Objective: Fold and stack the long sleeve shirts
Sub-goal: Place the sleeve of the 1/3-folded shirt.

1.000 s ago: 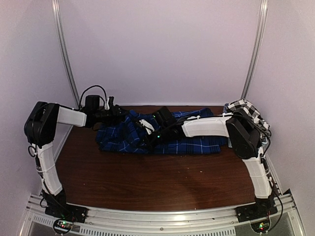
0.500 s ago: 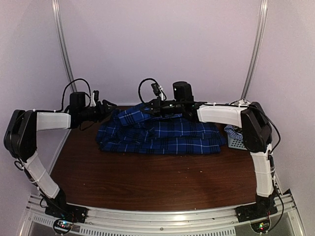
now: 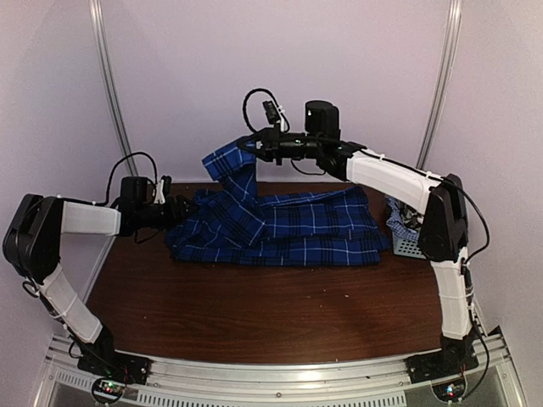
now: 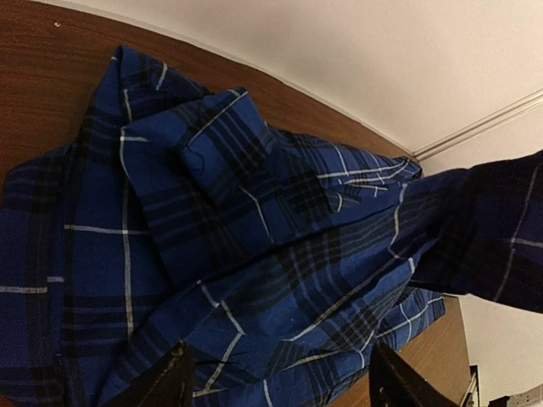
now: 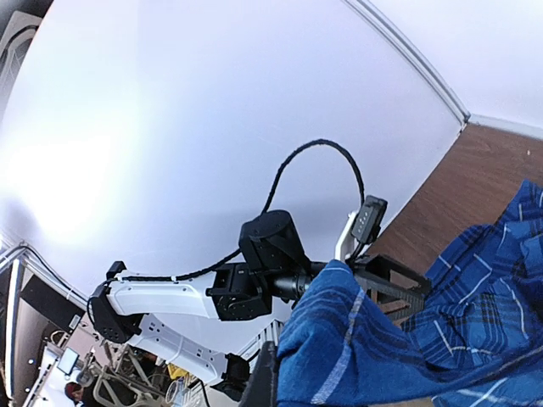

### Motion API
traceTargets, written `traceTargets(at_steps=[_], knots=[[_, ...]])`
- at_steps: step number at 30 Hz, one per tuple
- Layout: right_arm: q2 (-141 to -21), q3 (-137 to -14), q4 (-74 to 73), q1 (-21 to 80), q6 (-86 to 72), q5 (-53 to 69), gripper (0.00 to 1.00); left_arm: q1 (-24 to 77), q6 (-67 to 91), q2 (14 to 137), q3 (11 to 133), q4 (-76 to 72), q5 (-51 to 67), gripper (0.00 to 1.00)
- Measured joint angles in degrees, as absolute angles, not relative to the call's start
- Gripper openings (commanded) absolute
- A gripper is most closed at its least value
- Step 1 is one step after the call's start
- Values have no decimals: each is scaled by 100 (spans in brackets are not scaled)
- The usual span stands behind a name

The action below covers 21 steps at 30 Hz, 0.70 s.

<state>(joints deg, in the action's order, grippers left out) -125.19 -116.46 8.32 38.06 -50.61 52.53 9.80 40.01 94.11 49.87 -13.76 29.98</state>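
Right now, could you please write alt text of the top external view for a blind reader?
The right claw, shut on one end of the blue plaid shirt, holds it above the table; the rest lies heaped there. The left claw hovers open at the shirt's left edge.

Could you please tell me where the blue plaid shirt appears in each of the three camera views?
Top external: the blue plaid shirt lies across the far middle of the brown table, one end lifted.
Left wrist: the shirt fills most of the frame.
Right wrist: the shirt, lower right.
Shared landmark: the brown table.
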Motion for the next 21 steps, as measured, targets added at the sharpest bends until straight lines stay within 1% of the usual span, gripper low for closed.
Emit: traceTargets(at_steps=[6,8,16,21], knots=[[-12669,-12759,-674,3662,-4204,5050,0,985,3778,9644,4987,-1841,3326,72],[-12698,-12925,-1317,3623,-3795,4869,0,991,3756,9751,4987,-1992,3404,72],[-12855,-12949,-3741,3586,-2110,3763,0,1009,3730,9850,4984,-2137,3479,72],[-12881,-12884,-4528,3588,-1463,3548,0,1031,3712,9865,4984,-2139,3476,72]])
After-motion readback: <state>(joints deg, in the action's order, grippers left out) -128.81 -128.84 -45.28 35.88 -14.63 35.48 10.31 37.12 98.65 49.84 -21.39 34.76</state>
